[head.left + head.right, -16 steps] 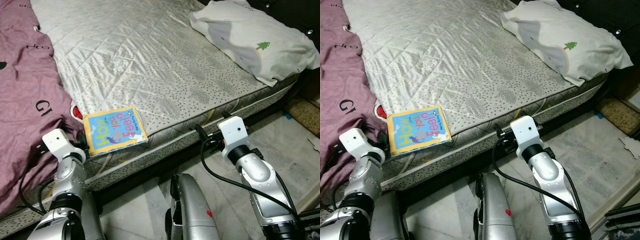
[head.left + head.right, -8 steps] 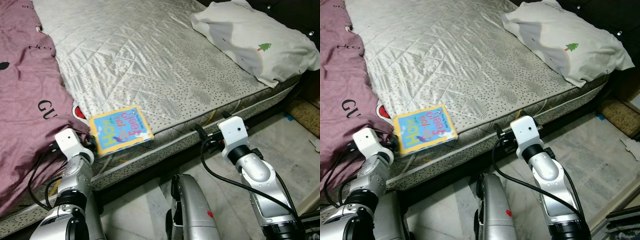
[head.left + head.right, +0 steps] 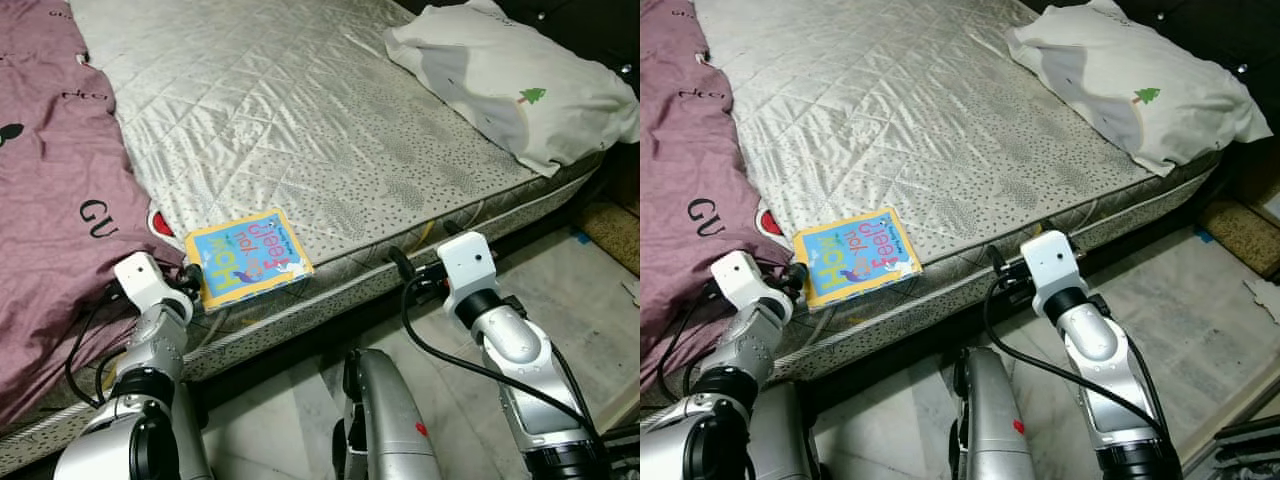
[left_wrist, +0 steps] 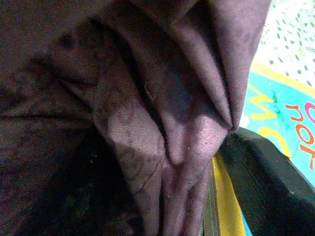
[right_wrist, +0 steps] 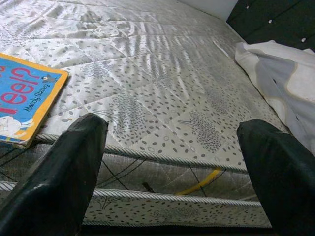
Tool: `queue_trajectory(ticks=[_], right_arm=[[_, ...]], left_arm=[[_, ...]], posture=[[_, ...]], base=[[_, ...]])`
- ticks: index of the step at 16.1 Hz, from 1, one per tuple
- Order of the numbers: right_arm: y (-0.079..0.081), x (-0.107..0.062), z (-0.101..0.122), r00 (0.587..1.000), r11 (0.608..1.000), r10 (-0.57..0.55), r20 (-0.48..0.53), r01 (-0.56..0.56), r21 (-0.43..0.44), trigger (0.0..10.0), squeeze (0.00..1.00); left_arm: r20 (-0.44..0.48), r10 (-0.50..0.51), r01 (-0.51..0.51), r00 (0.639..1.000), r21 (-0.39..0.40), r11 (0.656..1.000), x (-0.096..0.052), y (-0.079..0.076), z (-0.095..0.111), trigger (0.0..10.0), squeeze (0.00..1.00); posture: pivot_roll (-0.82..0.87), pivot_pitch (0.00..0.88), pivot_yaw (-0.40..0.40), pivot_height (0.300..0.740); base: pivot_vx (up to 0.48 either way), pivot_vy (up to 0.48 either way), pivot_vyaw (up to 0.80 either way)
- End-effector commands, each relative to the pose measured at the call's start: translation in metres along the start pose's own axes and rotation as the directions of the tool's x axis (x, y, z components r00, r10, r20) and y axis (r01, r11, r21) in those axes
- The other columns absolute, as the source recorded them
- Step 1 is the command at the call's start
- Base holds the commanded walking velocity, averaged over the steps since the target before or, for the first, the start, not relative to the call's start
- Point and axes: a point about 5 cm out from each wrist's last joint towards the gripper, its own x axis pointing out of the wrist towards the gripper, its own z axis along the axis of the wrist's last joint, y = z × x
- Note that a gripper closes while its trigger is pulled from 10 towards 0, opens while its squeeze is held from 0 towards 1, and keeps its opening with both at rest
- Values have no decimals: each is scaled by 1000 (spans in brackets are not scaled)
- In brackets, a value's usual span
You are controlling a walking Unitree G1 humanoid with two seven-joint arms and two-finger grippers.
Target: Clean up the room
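A picture book (image 3: pixel 248 257) with a yellow border and blue cover lies flat on the silver mattress (image 3: pixel 300 120), close to its front edge. My left gripper (image 3: pixel 188 283) is at the book's left edge, pressed against the purple blanket (image 3: pixel 50 200). In the left wrist view, blanket folds (image 4: pixel 147 123) hang right before the camera and the book's yellow edge (image 4: pixel 224 196) runs beside them. My right gripper (image 5: pixel 172 132) is open with nothing in it, raised above the mattress's front edge, to the right of the book (image 5: pixel 24 98).
A white pillow (image 3: pixel 510 80) with a small green tree print lies at the far right of the bed. The blanket covers the bed's left side. Pale tiled floor (image 3: pixel 580 260) runs along the bed's right front.
My left arm has moved right, up to the book's edge. The book has slid a little to the right and turned slightly. The right arm has stayed put.
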Motion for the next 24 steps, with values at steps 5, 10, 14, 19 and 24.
queue_trajectory(ticks=[5,10,14,19,24], right_arm=[[-3,1,0,1000,1000,-17,0,17,-7,10000,0],[-3,1,1,1000,1000,-18,5,18,-11,10000,0],[-2,0,0,1000,1000,-15,6,15,-6,10000,0],[0,3,2,999,1000,-19,26,18,11,10000,0],[1,3,1,999,1000,-23,29,23,17,10000,0]], left_arm=[[-68,-92,82,993,-128,988,4,-20,-7,0,0],[-45,-126,115,991,-188,975,7,-31,3,0,0],[-12,-157,155,988,-93,984,7,-37,6,3176,0],[224,-124,112,967,67,991,4,-26,35,0,0],[373,26,-66,927,94,993,-10,-2,39,10000,667]], posture=[[-150,129,-96,515],[-158,127,-95,515],[-158,129,-94,515],[-133,122,-93,515],[-130,121,-91,515]], base=[[0,0,0],[0,0,0],[0,0,0],[0,0,0],[0,0,0]])
